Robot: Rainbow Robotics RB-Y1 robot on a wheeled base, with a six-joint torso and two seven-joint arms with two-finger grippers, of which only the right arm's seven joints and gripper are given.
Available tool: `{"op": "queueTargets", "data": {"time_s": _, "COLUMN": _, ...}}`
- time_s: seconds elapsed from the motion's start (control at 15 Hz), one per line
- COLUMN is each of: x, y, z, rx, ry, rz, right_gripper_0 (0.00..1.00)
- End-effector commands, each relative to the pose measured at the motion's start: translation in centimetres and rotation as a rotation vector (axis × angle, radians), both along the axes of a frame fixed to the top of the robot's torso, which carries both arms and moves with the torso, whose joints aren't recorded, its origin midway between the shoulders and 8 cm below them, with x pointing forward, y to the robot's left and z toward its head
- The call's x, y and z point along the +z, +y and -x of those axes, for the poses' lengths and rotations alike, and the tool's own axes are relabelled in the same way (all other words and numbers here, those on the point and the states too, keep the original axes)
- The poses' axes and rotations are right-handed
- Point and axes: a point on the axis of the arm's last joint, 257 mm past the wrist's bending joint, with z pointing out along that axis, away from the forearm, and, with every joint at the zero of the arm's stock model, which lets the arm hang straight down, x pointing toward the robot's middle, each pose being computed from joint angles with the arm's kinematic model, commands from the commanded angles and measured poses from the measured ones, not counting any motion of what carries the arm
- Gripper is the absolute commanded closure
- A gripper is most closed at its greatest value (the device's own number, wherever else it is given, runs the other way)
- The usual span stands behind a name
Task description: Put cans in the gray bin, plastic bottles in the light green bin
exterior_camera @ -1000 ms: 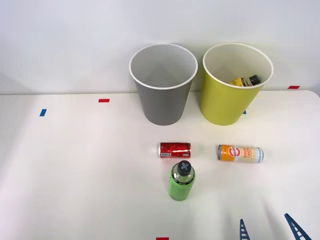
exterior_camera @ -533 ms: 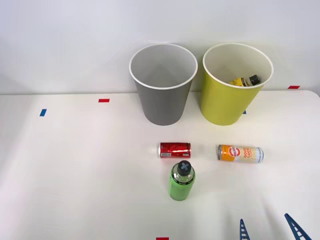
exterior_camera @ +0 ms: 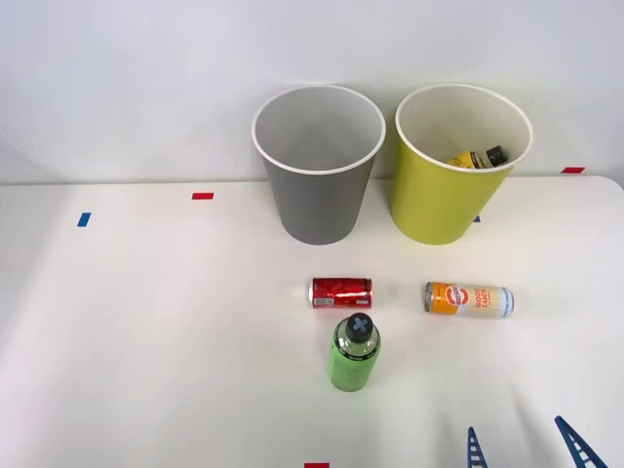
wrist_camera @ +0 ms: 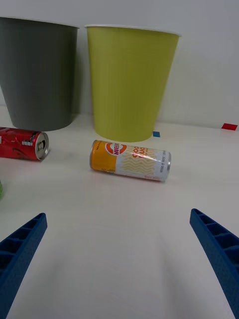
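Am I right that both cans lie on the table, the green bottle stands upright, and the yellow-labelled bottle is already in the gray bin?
Not quite: the front view shows the yellow-labelled bottle in the light green bin, not the gray bin. The rest holds.

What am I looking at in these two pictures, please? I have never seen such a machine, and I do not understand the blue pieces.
This is a two-armed robot sorting rubbish on a white table. One picture looks down from above its arms; the other comes from a camera on its right wrist. The blue ribbed pieces are the right gripper, its jaws open and holding nothing. On the table lie a red can and an orange-and-white can, and a green bottle stands upright. Behind them stand a gray bin and a light green bin, which already holds a yellow-labelled bottle.
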Motion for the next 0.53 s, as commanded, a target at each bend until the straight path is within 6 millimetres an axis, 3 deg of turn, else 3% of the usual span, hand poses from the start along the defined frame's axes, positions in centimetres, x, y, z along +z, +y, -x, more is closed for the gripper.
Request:
{"op": "queueTargets", "data": {"time_s": 0.07, "x": 0.00, "y": 0.00, "z": 0.00, "rx": 0.000, "ry": 0.000, "rz": 0.000, "right_gripper_0": 0.00}}
{"op": "queueTargets", "data": {"time_s": 0.53, "x": 0.00, "y": 0.00, "z": 0.00, "rx": 0.000, "ry": 0.000, "rz": 0.000, "right_gripper_0": 0.00}}
